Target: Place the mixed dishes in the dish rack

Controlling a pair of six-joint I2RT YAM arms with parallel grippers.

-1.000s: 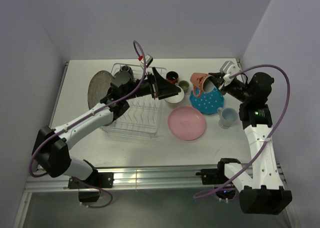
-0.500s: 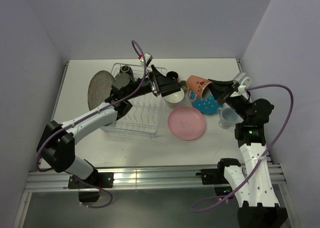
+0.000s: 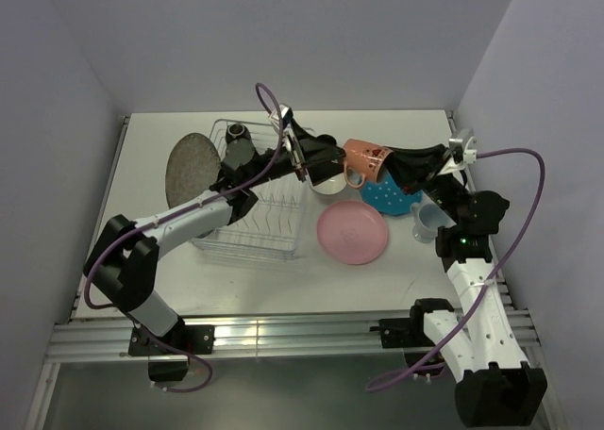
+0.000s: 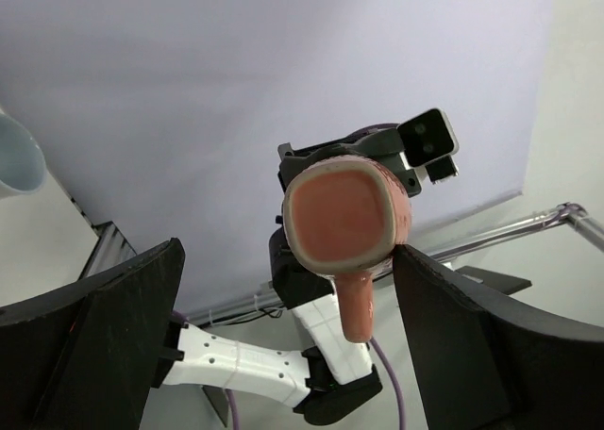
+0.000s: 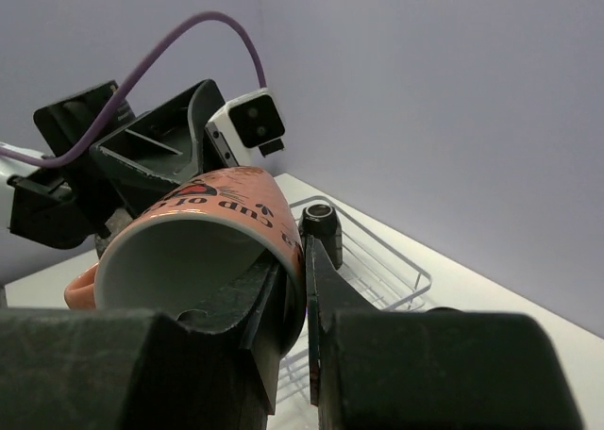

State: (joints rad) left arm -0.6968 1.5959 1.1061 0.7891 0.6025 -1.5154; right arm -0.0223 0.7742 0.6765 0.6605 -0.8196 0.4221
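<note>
My right end effector (image 5: 298, 253) is pinched tight on the wall of the pink mug (image 5: 203, 224), one finger inside the mouth and one outside. The mug hangs on its side in the air with its base turned toward the other arm. I judge the rim grip leaves the base and body free for a handover.

My left end effector (image 3: 324, 158) is spread as wide as it goes and has hold of nothing. In its wrist view the mug's base sits between its two fingers. Whether the closer finger grazes it, I cannot tell.

The mug is up over the white bowl (image 3: 330, 186) and teal dotted plate (image 3: 392, 197), just right of the dish rack (image 3: 247, 224), not in it. The rack lies on the left arm's side, which I take as the reason for passing. The pink plate (image 3: 352, 233) and pale blue mug (image 3: 428, 222) wait on the bench (image 3: 236, 281).
</note>
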